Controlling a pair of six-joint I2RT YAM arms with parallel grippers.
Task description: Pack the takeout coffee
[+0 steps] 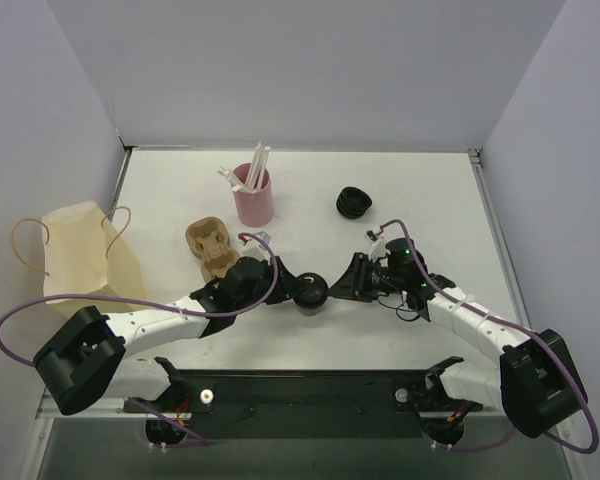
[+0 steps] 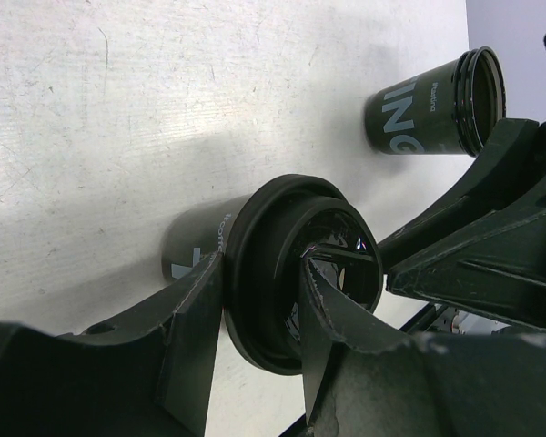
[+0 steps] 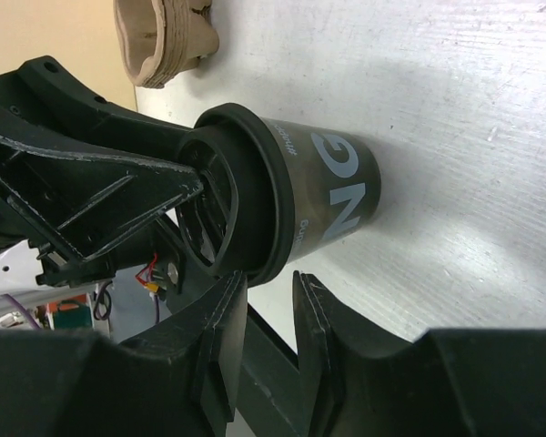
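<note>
A black takeout coffee cup (image 1: 311,292) with a black lid (image 3: 259,196) stands on the table between both arms. My left gripper (image 2: 259,264) is shut on the lid's rim (image 2: 255,300), one finger outside it and the other in the lid's recess. My right gripper (image 3: 268,280) sits just beside the lidded cup (image 3: 337,191), open, with nothing between its fingers. In the top view it (image 1: 343,284) faces the left gripper (image 1: 298,289) across the cup. A brown paper bag (image 1: 80,255) lies at the left edge. A cardboard cup carrier (image 1: 211,247) rests behind the left arm.
A second black cup (image 1: 352,203), without a lid, stands at the back right and shows in the left wrist view (image 2: 428,109) too. A pink cup (image 1: 253,200) holding white straws stands at the back centre. Grey walls close in the table.
</note>
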